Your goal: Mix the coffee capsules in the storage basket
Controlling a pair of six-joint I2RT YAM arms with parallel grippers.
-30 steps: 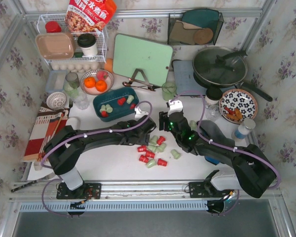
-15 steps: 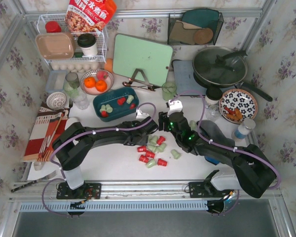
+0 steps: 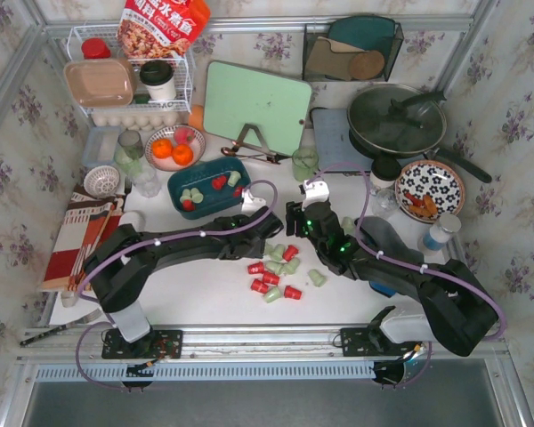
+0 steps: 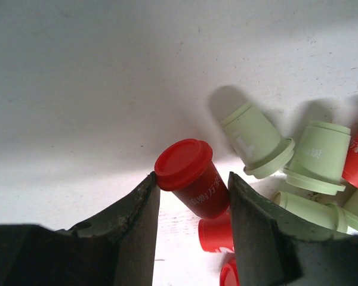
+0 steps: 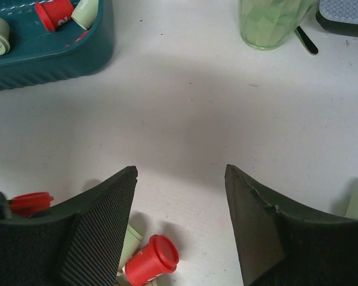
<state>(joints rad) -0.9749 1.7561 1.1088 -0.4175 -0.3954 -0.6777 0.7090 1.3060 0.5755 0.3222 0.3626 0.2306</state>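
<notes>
My left gripper [image 4: 193,182] is shut on a red coffee capsule [image 4: 191,179]; the rim touches one finger and the body the other. Pale green capsules [image 4: 256,140] and more red ones lie just to its right. From above, the left gripper [image 3: 269,233] is at the upper left edge of the loose pile of capsules [image 3: 276,271]. The dark teal storage basket [image 3: 205,203] lies behind it, with a few red and green capsules inside. My right gripper [image 5: 180,173] is open over bare table, with a red capsule [image 5: 152,260] below it.
A green glass [image 5: 274,21] stands beyond the right gripper, and the basket wall [image 5: 53,53] is at its far left. A bowl of oranges [image 3: 173,149], a green cutting board [image 3: 254,107], a lidded pan [image 3: 396,117] and a patterned plate [image 3: 429,189] line the back.
The left jaws have come together on the red capsule, and the left arm's elbow has shifted slightly. The right arm has not moved.
</notes>
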